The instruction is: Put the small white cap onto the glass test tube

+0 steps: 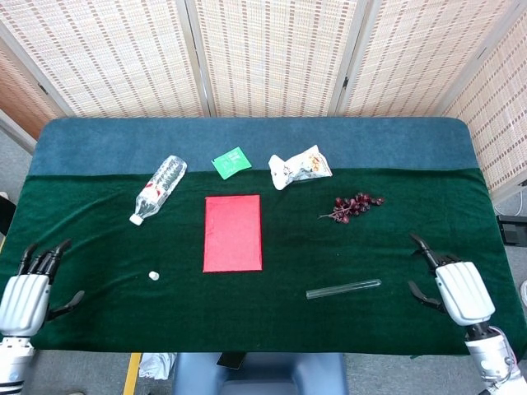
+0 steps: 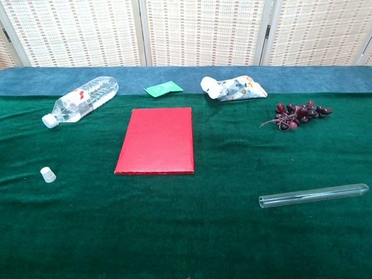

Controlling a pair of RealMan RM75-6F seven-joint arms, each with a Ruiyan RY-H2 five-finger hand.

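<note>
Green velvet-like cloth [image 2: 174, 232] covers the table, with a band of blue cloth [image 1: 247, 140] along its far edge in front of woven screens. At the far left, the left hand [image 1: 29, 288] hangs at the near left corner of the table, holding nothing, its fingers held apart and pointing away from the robot. Just inward of it sits the small white cap [image 2: 47, 174], upright on the green cloth, on its own and touching nothing. Behind the cap a clear plastic water bottle [image 2: 81, 100] lies on its side, its white cap end pointing toward the near left. A flat red booklet [image 2: 157, 140] lies near the middle of the table, and a small green packet [image 2: 163, 88] rests behind it on the blue band. To the right of that lies a crumpled white snack bag [image 2: 234, 89], then a bunch of dark red grapes [image 2: 301, 113]. Nearer the front, the glass test tube [image 2: 314, 195] lies on its side, open end toward the left, well apart from the cap across the table. The right hand [image 1: 457, 288] hovers over the near right corner, just beyond the tube's closed end, empty, fingers spread.
</note>
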